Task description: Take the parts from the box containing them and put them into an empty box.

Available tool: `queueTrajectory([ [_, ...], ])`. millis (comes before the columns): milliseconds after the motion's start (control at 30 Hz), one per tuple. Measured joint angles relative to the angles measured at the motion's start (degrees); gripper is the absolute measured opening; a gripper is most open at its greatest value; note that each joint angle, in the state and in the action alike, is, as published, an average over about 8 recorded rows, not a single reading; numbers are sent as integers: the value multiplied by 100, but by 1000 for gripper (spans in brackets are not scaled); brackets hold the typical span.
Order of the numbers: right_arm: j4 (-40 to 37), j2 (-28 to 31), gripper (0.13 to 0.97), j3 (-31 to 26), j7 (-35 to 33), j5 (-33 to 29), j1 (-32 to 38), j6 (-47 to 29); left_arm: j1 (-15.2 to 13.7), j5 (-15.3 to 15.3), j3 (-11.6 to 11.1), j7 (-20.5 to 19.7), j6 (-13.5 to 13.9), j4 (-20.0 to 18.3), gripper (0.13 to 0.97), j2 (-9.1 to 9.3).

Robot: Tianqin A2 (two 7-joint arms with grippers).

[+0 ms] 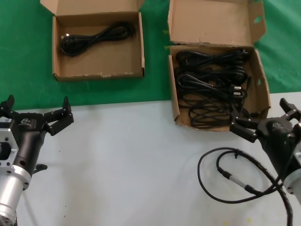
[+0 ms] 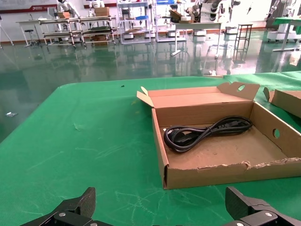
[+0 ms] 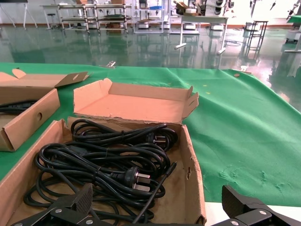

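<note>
The larger brown box (image 1: 211,21) with a tall back flap stands at the far right and holds several coiled black power cords (image 1: 211,80). The right wrist view shows these cords (image 3: 103,160) inside the box wall (image 3: 193,174). The smaller squarish box (image 1: 113,63) at the far left holds one coiled cord (image 1: 94,37), which also shows in the left wrist view (image 2: 207,132). My right gripper (image 1: 263,117) is open and empty at the larger box's front edge. My left gripper (image 1: 37,109) is open and empty over the white table, short of the smaller box (image 2: 221,174).
The smaller box sits on a green cloth (image 1: 28,56), the larger one partly on the cloth and partly on the white surface; my arms are over the white table surface (image 1: 131,160). A thin looping black wire with small silver connectors (image 1: 225,175) lies on the white surface by my right arm.
</note>
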Motion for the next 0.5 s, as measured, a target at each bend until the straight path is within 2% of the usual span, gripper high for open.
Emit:
queueTrajectory([
  [500, 0, 0, 966, 0, 0, 0, 0, 0, 0, 0, 0, 0, 0, 0, 966, 0],
])
